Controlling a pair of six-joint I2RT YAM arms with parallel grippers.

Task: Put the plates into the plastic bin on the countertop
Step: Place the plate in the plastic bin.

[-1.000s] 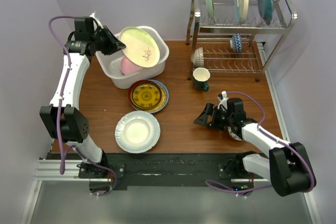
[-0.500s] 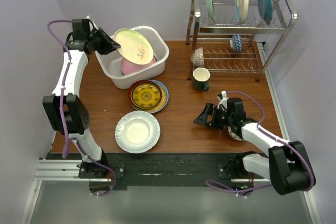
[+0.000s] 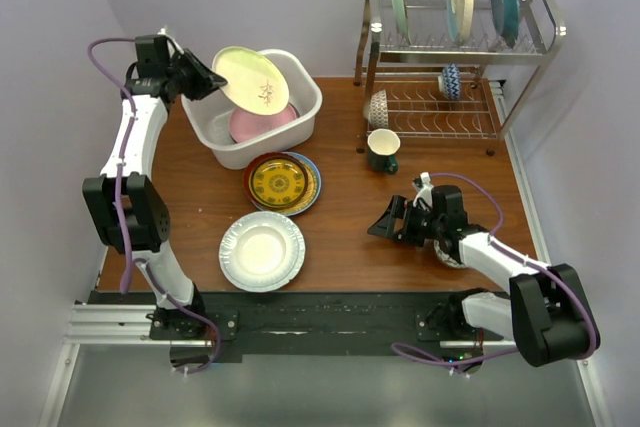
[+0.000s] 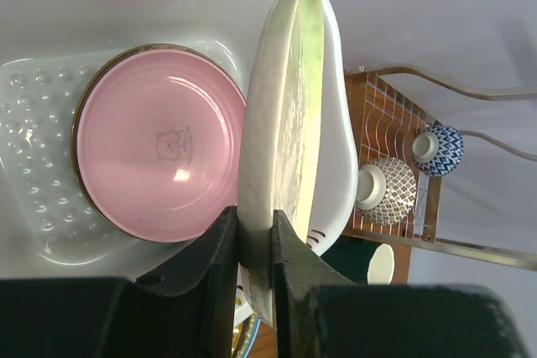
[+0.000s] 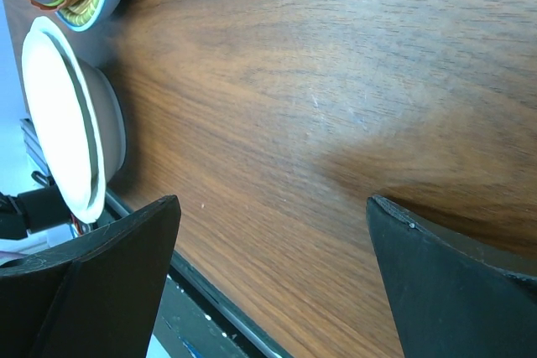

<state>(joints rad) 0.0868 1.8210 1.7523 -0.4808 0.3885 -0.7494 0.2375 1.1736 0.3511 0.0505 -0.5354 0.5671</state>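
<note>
My left fingers (image 3: pixel 207 77) are clamped on the cream plate (image 3: pixel 252 79) by its rim. It hangs tilted over the plastic bin (image 3: pixel 312 99) at upper left, edge-on from my wrist, long axis top to bottom, hiding part of the pink plate (image 4: pixel 159 144) inside. My right fingers (image 3: pixel 386 222) gape wide above the tabletop (image 3: pixel 340 242), lower right.

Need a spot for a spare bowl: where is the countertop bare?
Bare countertop runs down the middle, between the patterned plates and white plate on one side, the mug and right gripper on the other. Crowded around the bin and rack.
</note>
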